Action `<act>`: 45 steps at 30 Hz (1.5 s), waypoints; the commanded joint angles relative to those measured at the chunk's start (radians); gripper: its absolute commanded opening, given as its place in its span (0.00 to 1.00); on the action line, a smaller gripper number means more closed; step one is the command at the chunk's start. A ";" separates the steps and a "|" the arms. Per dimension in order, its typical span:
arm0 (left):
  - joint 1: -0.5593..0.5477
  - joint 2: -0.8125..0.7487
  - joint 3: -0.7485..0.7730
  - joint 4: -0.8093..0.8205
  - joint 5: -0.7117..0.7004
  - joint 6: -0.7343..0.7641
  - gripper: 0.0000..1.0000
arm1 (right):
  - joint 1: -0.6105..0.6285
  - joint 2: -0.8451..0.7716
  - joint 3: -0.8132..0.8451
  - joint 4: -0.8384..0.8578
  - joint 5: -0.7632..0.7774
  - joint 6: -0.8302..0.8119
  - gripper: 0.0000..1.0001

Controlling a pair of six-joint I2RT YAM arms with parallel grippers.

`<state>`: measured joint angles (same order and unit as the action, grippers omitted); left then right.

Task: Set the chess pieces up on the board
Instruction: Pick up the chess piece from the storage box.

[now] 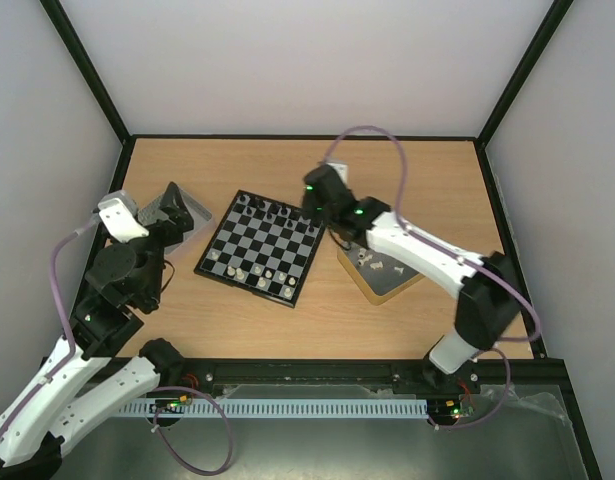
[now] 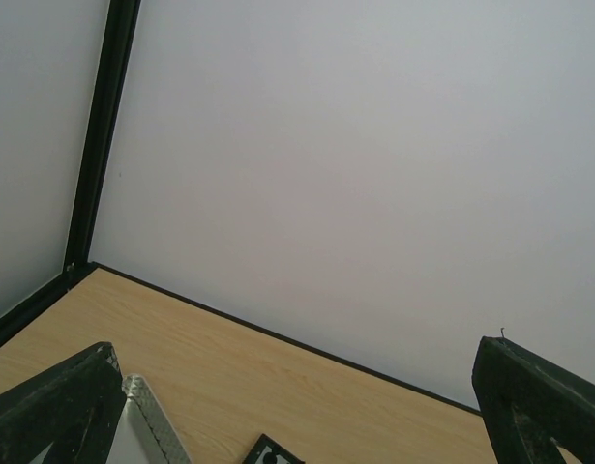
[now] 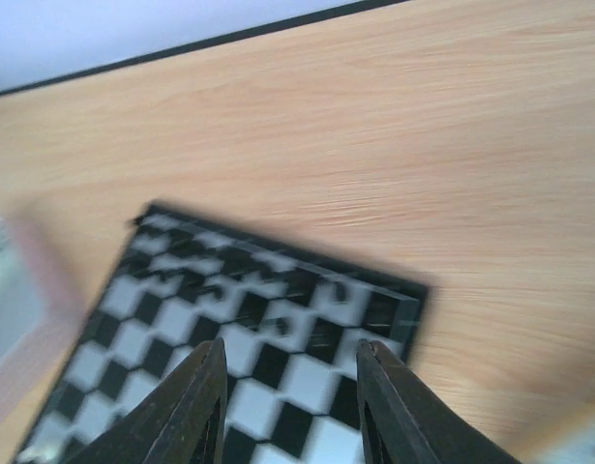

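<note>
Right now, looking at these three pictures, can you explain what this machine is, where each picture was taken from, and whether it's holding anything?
Two robot arms stand at a wooden table's near edge. One picture looks down from above; the others come from cameras on each wrist. The chessboard in the middle carries black pieces along its far row and white pieces near its front. Trays lie on either side; the right tray holds spare white pieces. The left gripper is wide open and empty. The right gripper hovers above the board, slightly open, nothing visible between its fingers.

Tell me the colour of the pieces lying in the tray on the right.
White or cream pieces; the top view shows them best.
</note>
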<state>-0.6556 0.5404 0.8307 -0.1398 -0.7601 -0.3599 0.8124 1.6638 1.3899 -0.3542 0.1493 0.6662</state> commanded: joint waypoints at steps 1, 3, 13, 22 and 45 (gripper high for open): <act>0.008 0.025 -0.014 0.035 0.016 -0.005 0.99 | -0.094 -0.169 -0.182 -0.051 0.141 0.065 0.36; 0.010 0.036 -0.016 0.045 0.023 -0.008 0.99 | -0.151 -0.241 -0.263 -0.084 0.162 0.087 0.36; 0.011 0.085 -0.006 0.059 0.044 -0.007 1.00 | -0.465 -0.313 -0.553 0.016 -0.033 0.011 0.35; 0.013 0.094 -0.011 0.061 0.039 -0.009 1.00 | -0.506 -0.174 -0.553 0.035 -0.049 -0.027 0.21; 0.016 0.092 -0.014 0.049 0.033 -0.006 0.99 | -0.508 -0.043 -0.544 0.090 -0.004 -0.070 0.09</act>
<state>-0.6445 0.6380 0.8249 -0.1104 -0.7147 -0.3672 0.3096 1.6142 0.8383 -0.2832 0.1074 0.6106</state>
